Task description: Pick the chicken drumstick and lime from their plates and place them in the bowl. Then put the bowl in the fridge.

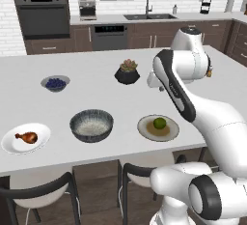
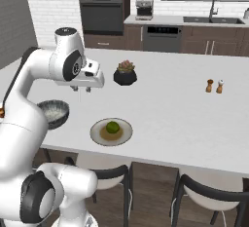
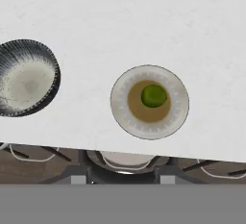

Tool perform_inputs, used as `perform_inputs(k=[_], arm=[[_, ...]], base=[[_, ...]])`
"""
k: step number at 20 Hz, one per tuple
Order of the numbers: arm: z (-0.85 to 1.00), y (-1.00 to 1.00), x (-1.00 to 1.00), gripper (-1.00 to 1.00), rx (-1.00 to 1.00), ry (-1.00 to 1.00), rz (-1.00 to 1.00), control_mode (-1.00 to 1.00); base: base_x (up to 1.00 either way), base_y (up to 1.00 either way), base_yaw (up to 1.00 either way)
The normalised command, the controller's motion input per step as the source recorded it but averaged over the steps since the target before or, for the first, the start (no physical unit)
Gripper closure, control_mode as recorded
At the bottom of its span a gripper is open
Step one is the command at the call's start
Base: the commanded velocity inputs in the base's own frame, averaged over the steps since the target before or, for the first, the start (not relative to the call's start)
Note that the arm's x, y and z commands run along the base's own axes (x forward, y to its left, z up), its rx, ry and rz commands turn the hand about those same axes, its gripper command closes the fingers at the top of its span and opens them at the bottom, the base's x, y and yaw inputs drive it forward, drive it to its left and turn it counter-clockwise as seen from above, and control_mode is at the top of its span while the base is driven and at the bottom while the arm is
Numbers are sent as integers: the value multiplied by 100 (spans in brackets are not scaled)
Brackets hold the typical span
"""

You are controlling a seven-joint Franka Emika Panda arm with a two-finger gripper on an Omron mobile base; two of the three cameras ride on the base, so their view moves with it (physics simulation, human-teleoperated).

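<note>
- Nearest the counter's front edge: small round green lime (image 1: 159, 122) on the tan-brown, grey-rimmed plate (image 1: 144, 131).
- Beside it, apart: wide dark grey bowl (image 1: 91, 125), speckled inside bare.
- Further along the same edge: reddish-brown chicken drumstick (image 1: 27, 136) on the plain white plate (image 1: 9, 144).
- Two-finger gripper (image 2: 80, 89) hangs high above the white counter (image 2: 175, 104), holding nothing; finger spacing cannot be told.
- Behind: small blueberry bowl (image 1: 55, 83), black plant pot (image 1: 127, 76).

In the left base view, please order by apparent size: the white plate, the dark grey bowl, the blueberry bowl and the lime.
1. white plate
2. dark grey bowl, close to the plate, so this order is unsure
3. blueberry bowl, though it stands farther away
4. lime
</note>
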Motion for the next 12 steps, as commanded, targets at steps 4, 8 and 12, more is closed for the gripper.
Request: perform_inputs(k=[4, 8, 12], arm=[[-5, -1, -5, -100, 0, 5, 4, -100], [-52, -46, 14, -100, 0, 14, 7, -100], [-89, -87, 61, -100, 0, 20, 1, -100]], base=[[0, 0, 0], [0, 0, 0], [0, 0, 0]])
